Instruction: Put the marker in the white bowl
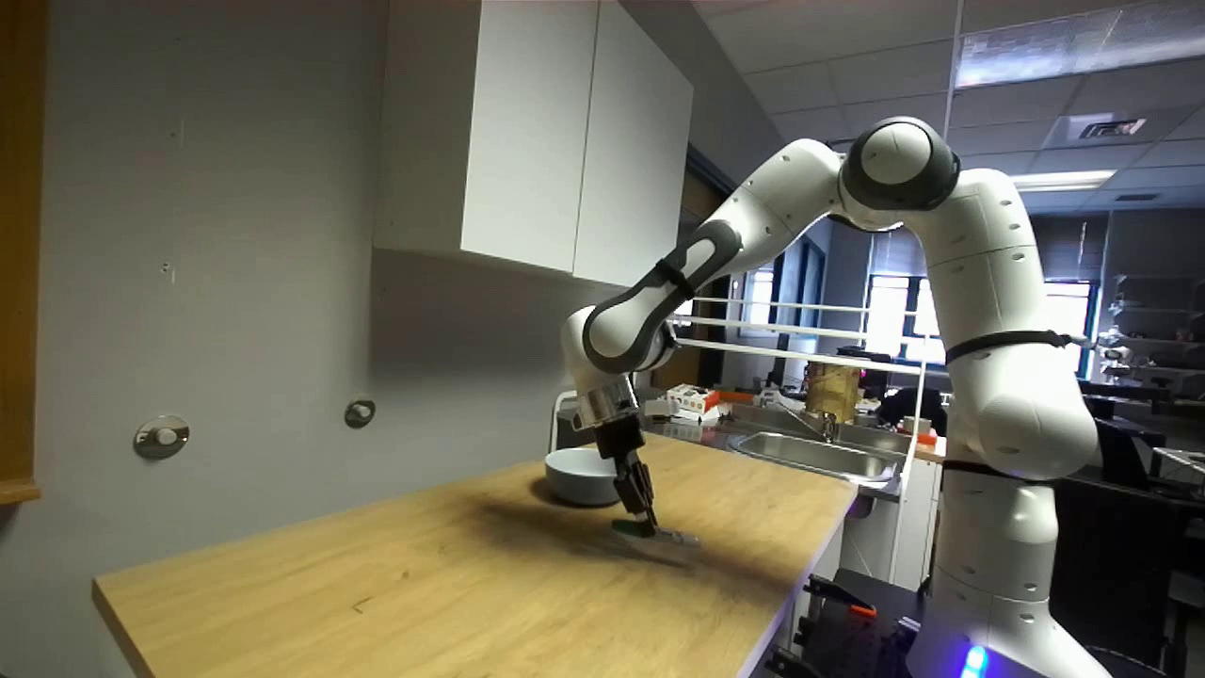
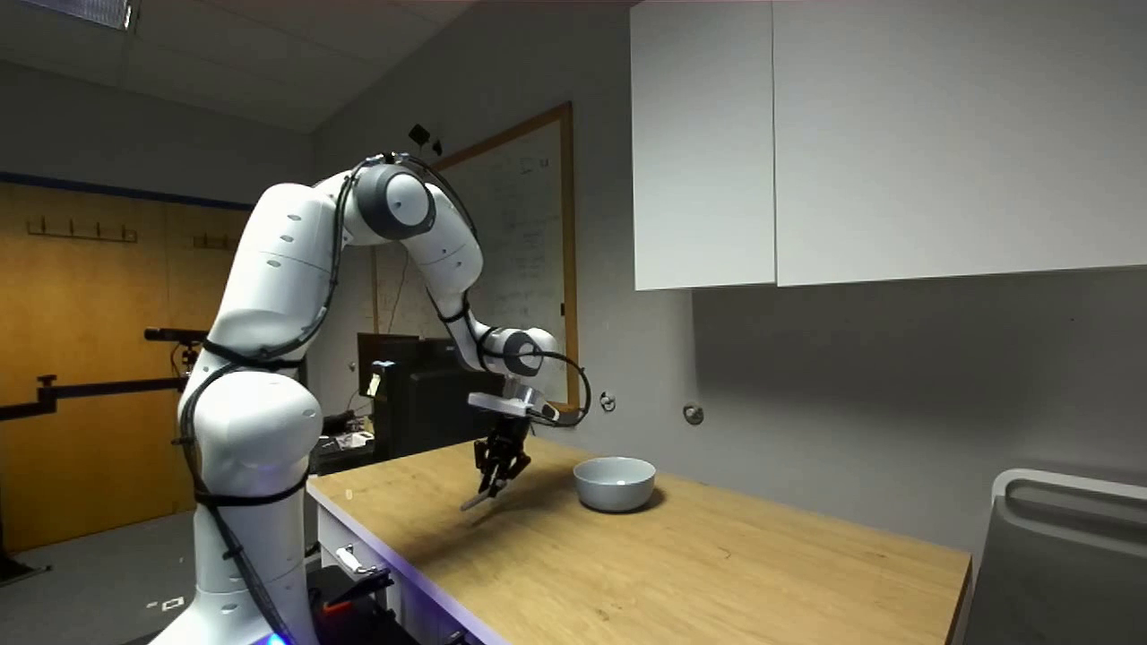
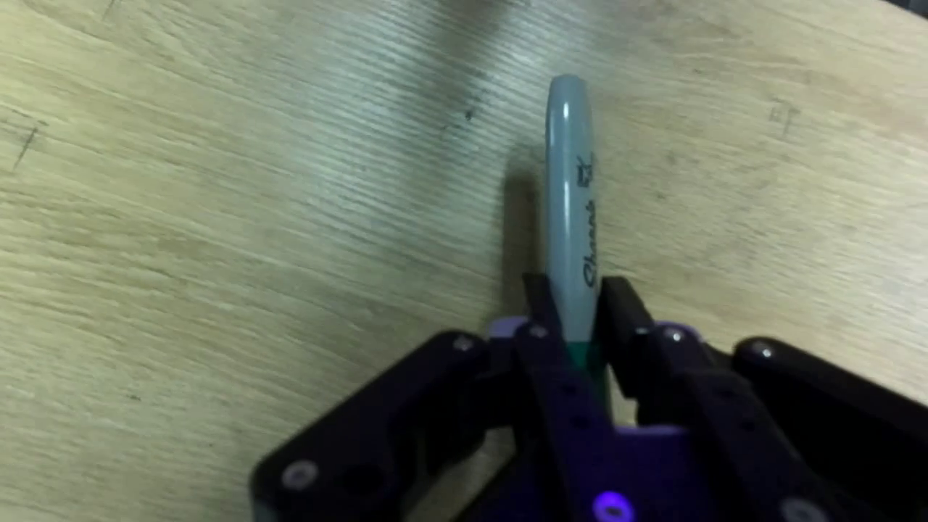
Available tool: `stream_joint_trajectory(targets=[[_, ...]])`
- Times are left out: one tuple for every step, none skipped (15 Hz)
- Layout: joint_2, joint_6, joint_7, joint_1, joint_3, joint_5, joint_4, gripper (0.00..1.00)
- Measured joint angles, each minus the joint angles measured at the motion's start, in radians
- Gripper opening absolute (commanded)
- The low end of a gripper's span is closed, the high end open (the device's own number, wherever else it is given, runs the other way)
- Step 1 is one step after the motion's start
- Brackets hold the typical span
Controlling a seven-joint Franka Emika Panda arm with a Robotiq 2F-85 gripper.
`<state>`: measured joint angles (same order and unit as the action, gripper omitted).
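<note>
The white bowl [image 2: 615, 493] stands upright on the table [image 2: 771, 573] and serves as the reference. The Sharpie marker [image 3: 570, 181] is outside the bowl, to one side of it, near but not touching, and lower than its rim. The fingers [image 3: 625, 319] are closed to the marker's thickness and clamp it from both sides, at the edge of its green cap [image 3: 578, 354]. The marker is held just above the table, beside the bowl. A wall cabinet [image 1: 532, 141] is mounted higher than the bowl.
</note>
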<state>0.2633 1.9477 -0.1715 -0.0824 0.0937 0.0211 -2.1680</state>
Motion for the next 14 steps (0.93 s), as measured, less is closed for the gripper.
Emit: stream_joint_trajectory(targets=[[-0.011, -0.021, -0.006, -0.009, 0.011, -0.006, 0.011, 0.07], [-0.023, -0.043, -0.013, -0.02, 0.021, -0.02, 0.024, 0.07], [-0.036, -0.063, -0.02, -0.032, 0.029, -0.038, 0.039, 0.07], [-0.049, -0.083, -0.027, -0.043, 0.035, -0.063, 0.056, 0.06], [-0.063, -0.102, -0.035, -0.053, 0.04, -0.091, 0.074, 0.07], [-0.079, -0.122, -0.048, -0.06, 0.045, -0.124, 0.093, 0.06], [-0.095, -0.144, -0.067, -0.066, 0.046, -0.166, 0.115, 0.06], [-0.11, -0.163, -0.087, -0.07, 0.047, -0.21, 0.136, 0.06], [-0.125, -0.176, -0.115, -0.07, 0.046, -0.255, 0.156, 0.06], [-0.139, -0.183, -0.148, -0.067, 0.043, -0.298, 0.177, 0.06], [-0.151, -0.184, -0.184, -0.061, 0.039, -0.337, 0.197, 0.06], [-0.162, -0.18, -0.223, -0.051, 0.032, -0.366, 0.218, 0.06], [-0.169, -0.168, -0.263, -0.039, 0.024, -0.383, 0.238, 0.06], [-0.172, -0.148, -0.304, -0.023, 0.013, -0.386, 0.259, 0.06]])
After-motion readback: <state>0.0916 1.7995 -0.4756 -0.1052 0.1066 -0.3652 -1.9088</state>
